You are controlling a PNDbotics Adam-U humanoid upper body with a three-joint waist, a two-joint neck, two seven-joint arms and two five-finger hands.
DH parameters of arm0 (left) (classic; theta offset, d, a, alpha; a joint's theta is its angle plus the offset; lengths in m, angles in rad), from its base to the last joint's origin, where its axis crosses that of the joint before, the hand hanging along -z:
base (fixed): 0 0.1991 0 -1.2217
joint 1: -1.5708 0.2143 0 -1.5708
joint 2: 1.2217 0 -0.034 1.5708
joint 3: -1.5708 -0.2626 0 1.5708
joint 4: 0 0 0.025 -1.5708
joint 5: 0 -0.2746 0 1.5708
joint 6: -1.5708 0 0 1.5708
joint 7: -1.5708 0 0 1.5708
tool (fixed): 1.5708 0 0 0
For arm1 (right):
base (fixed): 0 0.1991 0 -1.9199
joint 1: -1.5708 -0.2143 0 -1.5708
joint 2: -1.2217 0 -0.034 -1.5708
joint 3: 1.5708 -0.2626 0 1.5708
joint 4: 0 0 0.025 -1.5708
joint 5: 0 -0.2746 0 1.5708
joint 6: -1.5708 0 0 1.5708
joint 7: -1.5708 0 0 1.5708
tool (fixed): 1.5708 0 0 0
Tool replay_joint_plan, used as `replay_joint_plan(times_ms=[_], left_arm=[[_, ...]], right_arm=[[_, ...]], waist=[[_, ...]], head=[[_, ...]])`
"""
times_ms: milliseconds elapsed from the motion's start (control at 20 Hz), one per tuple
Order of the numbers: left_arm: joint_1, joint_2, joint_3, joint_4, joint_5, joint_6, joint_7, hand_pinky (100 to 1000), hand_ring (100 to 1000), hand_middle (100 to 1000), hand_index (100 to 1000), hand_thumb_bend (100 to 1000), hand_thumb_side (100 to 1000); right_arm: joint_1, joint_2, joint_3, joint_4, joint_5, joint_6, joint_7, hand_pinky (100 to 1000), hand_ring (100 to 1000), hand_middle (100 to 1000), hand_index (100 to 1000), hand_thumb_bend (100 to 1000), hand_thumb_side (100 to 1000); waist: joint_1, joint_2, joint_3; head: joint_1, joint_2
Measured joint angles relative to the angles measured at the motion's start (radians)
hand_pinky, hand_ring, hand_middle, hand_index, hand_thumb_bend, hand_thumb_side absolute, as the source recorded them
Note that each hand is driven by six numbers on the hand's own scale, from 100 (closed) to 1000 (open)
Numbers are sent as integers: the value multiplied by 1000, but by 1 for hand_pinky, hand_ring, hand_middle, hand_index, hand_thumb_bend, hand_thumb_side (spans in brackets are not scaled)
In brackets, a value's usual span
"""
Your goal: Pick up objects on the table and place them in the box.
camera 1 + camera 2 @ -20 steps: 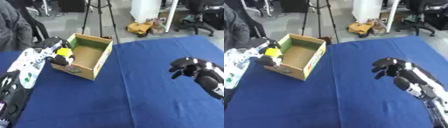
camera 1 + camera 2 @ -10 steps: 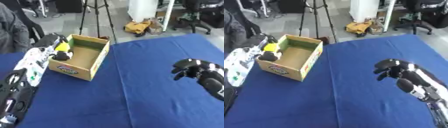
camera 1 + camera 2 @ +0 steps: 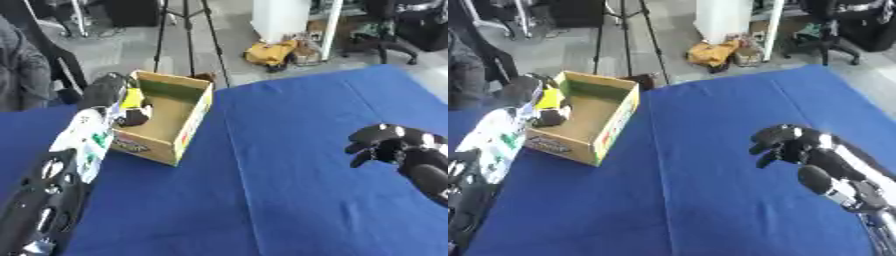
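Open cardboard box (image 3: 166,121) is seen at the bench's (image 3: 289,150) far left part, on blue cloth. Left hand (image 3: 112,97) is held over the box's left wall, fingers curled round a yellow object (image 3: 133,98), which sits at that wall, just above the box's inside. Right hand (image 3: 785,145) is seen well right of the box, above the bare cloth, fingers open, nothing held.

left hand (image 3: 109,90): blurred, its fingers hidden against a yellow thing (image 3: 133,98)
yellow thing: too blurred to identify
box (image 3: 188,121): near-left wall partly hidden by the left arm
right arm: cut off by edge
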Motion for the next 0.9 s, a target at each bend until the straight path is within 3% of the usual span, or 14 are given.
replay_joint_plan(times_ms=[200,300,350,450,500,550,650,900], left_arm=[[3,-13,-3,65,6,-20,79,569,624,723,829,100,355],[3,-13,-6,85,16,-34,120,577,635,730,831,100,363],[2,-13,-7,95,21,-41,140,611,687,755,842,115,413],[2,-13,-11,114,30,-55,179,719,799,818,867,465,627],[2,-13,-15,123,33,-65,197,757,823,835,875,591,691],[4,-13,-19,133,34,-76,216,782,839,847,882,662,725],[8,-13,-25,149,35,-96,244,814,857,863,893,735,772],[8,-13,-26,156,43,-129,296,816,860,866,893,723,774]], right_arm=[[-3,0,2,0,1,-1,3,656,761,764,760,518,623],[-3,0,2,0,1,-1,4,656,761,764,760,518,623],[-3,0,2,0,1,-1,4,656,761,764,760,518,623],[-3,0,2,0,1,-1,4,656,761,764,760,518,623],[-3,0,2,0,1,-2,4,656,761,764,760,518,623],[-3,0,2,0,1,-2,4,656,761,764,760,517,623],[-4,0,2,0,1,-2,4,656,761,764,759,517,623],[-4,0,2,0,1,-2,4,656,761,764,759,516,623]], waist=[[4,7,-5],[5,6,-6],[5,6,-6],[5,6,-6],[5,6,-6],[5,6,-6],[5,7,-6],[4,10,-4]], head=[[2,-4],[3,-8],[4,-8],[4,-8],[4,-8],[4,-9],[4,-9],[4,-9]])
